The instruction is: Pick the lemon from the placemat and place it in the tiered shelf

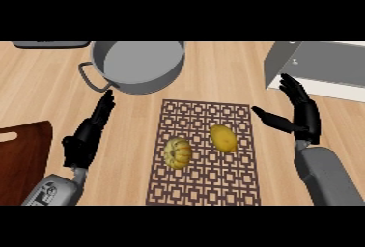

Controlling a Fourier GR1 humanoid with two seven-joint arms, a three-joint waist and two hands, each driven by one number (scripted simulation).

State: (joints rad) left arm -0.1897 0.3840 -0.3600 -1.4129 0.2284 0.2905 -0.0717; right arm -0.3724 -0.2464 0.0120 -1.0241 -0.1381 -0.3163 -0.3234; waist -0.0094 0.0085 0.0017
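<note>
A yellow lemon (pixel 223 138) lies on the brown patterned placemat (pixel 203 183), right of centre. Beside it on the mat, to the left, sits a small ribbed yellow squash (pixel 177 153). The grey-white tiered shelf (pixel 317 67) stands at the back right of the counter. My right hand (pixel 301 112) is open to the right of the mat, fingers straight and pointing away, thumb stretched towards the lemon without touching it. My left hand (pixel 89 132) is open to the left of the mat, fingers up, holding nothing.
A large grey pot (pixel 135 65) with side handles stands behind the mat at the back left. A dark red-brown cutting board (pixel 21 159) lies at the left edge. A grey object (pixel 50 44) shows at the top left.
</note>
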